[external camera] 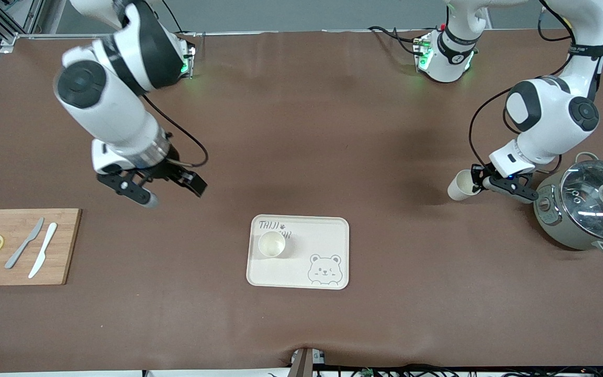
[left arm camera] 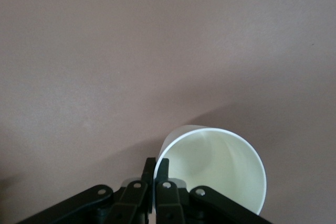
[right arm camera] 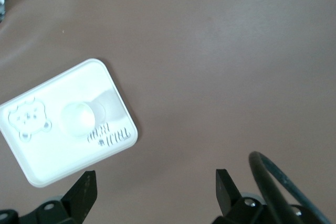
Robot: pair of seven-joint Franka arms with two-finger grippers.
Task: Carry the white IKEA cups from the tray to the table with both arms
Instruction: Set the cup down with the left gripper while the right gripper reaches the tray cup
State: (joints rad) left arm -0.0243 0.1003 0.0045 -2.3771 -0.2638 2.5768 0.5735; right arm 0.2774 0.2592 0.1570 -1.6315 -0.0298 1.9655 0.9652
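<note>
One white cup [external camera: 271,244] stands upright on the cream bear-printed tray [external camera: 327,233]; it also shows in the right wrist view [right arm camera: 77,118]. My left gripper [external camera: 477,181] is shut on the rim of the second white cup [external camera: 461,185] and holds it tilted just above the brown table, beside the pot. In the left wrist view the fingers [left arm camera: 149,169] pinch the wall of that cup [left arm camera: 220,169]. My right gripper [external camera: 168,191] is open and empty, up over the bare table between the cutting board and the tray; in the right wrist view [right arm camera: 155,187] its fingers stand wide apart.
A grey pot with a glass lid [external camera: 589,207] stands at the left arm's end of the table. A wooden cutting board [external camera: 60,248] with two knives and lemon slices lies at the right arm's end. The tray also shows in the right wrist view [right arm camera: 37,166].
</note>
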